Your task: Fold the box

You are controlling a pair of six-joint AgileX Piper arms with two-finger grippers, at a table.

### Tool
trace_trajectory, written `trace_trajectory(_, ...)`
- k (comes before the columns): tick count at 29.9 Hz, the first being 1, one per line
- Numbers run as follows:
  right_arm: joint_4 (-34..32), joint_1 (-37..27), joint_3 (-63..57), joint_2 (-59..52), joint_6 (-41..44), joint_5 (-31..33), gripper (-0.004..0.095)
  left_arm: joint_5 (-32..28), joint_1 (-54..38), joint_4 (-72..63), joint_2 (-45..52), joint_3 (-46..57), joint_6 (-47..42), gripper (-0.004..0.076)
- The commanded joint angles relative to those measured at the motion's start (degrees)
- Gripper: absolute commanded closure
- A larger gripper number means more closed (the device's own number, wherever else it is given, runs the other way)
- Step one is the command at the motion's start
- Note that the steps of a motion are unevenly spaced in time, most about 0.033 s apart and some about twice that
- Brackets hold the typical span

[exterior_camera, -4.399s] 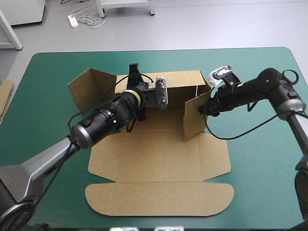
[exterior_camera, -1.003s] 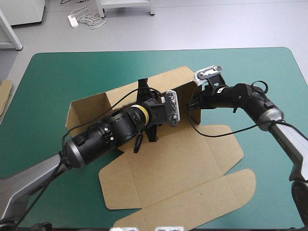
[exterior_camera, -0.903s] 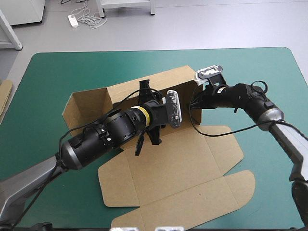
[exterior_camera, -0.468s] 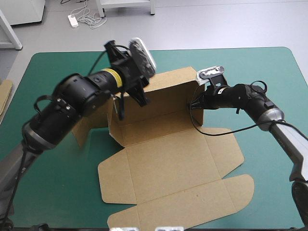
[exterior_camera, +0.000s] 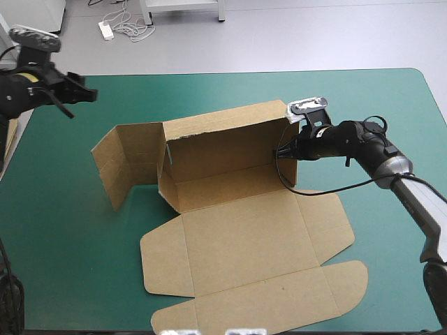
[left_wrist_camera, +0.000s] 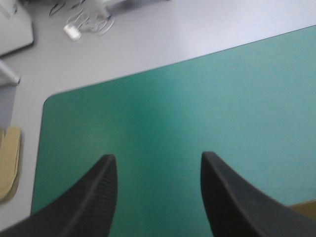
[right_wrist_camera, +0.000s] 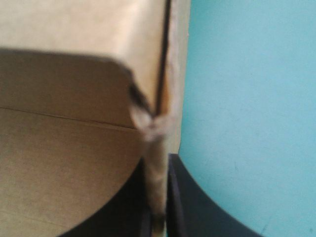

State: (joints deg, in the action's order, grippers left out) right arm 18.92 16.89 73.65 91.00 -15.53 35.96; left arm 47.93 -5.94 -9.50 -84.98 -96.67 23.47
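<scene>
The right gripper (exterior_camera: 282, 151) is clamped on the box (exterior_camera: 230, 146) at its far right corner. In the right wrist view its black fingers (right_wrist_camera: 190, 202) are all but together, with the edge of the right side wall (right_wrist_camera: 157, 168) pinched upright between them.

From that corner the back wall (exterior_camera: 223, 136) stands raised, running leftward. The left side wall (exterior_camera: 126, 164) also stands, but it is splayed outward and away from the back wall rather than square to it. On the near side of the back wall, the base panel (exterior_camera: 244, 234) and the rounded lid flap (exterior_camera: 265, 296) lie flat on the teal-green cover (exterior_camera: 391, 105).

The left gripper (exterior_camera: 75, 95) hangs well away from the box, beyond its far left corner. Its fingers stand wide apart and hold nothing, with only bare cover under it in its wrist view (left_wrist_camera: 155, 159).

The step in hand looks like raising and squaring the side walls: the right one is held and the left one is not yet brought in. The next move probably calls for the left gripper to come down to the splayed left wall, take its free edge and swing it in toward the base.

Nothing lies on the cover between that gripper and the wall. Held at only one corner, the box may pivot when pushed. An edge of more board (left_wrist_camera: 10, 163) lies off the table, farther left of the box and clear of the work.
</scene>
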Motion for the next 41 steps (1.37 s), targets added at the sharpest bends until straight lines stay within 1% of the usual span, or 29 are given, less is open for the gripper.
trace_trajectory(1, -3.0, 0.2, 4.2, -2.9, 4.2, -1.2, 0.0923, 0.3, -7.8, -2.1, 0.4, -1.9, -2.0, 0.0353)
trace_trajectory(4, -7.9, 0.2, 7.5, -2.9, 7.4, 3.1, 0.0923, 3.1, -11.8, -2.2, -1.0, -1.9, -2.3, 0.0353)
trace_trajectory(8, -13.0, 0.0, 13.6, -2.9, 10.9, 12.6, 0.0923, 7.0, -13.5, -1.6, -3.0, -1.9, -2.7, 0.0353)
trace_trajectory(12, -14.3, -0.7, 19.8, -2.4, 11.8, 20.6, 0.0923, 8.2, -13.5, -1.0, -4.5, -1.9, -2.7, 0.0353)
trace_trajectory(13, -14.4, -1.2, 21.6, -1.8, 11.8, 23.4, 0.0923, 8.4, -13.5, -1.0, -4.8, -1.9, -2.7, 0.0353)
trace_trajectory(16, -17.5, -1.2, 25.3, 1.1, 12.2, 29.8, 0.0923, 9.2, -13.5, -1.7, -5.8, -1.9, -2.7, 0.0353)
trace_trajectory(18, -19.8, -1.2, 27.0, 3.5, 13.2, 31.7, 0.0923, 10.0, -13.5, -2.0, -6.5, -1.9, -2.7, 0.0353)
trace_trajectory(20, -20.2, -1.2, 28.2, 5.8, 13.3, 31.8, 0.0923, 10.1, -13.5, -2.1, -7.0, -1.9, -2.7, 0.0353)
trace_trajectory(29, -19.3, -1.2, 34.6, 16.6, 14.1, 34.0, 0.0918, 10.3, -13.4, -4.4, -7.7, -1.9, -2.8, 0.0367)
trace_trajectory(31, -18.9, -1.2, 36.0, 17.9, 13.6, 33.7, 0.0871, 10.3, -13.4, -5.0, -7.7, -1.9, -2.8, 0.0370)
trace_trajectory(34, -18.3, -1.2, 37.7, 19.2, 13.2, 31.9, 0.0715, 10.3, -13.4, -5.0, -7.7, -1.9, -2.8, 0.0370)
trace_trajectory(35, -18.2, -1.2, 38.5, 19.3, 13.2, 30.6, 0.0640, 10.3, -13.4, -5.0, -7.7, -1.9, -2.8, 0.0370)
trace_trajectory(37, -18.0, -1.2, 39.1, 19.4, 13.2, 28.0, 0.0541, 10.3, -13.4, -5.0, -7.7, -1.9, -2.8, 0.0370)
trace_trajectory(41, -18.3, -1.2, 41.3, 19.4, 13.2, 23.6, 0.0380, 10.2, -13.4, -5.0, -7.7, -1.9, -2.8, 0.0371)
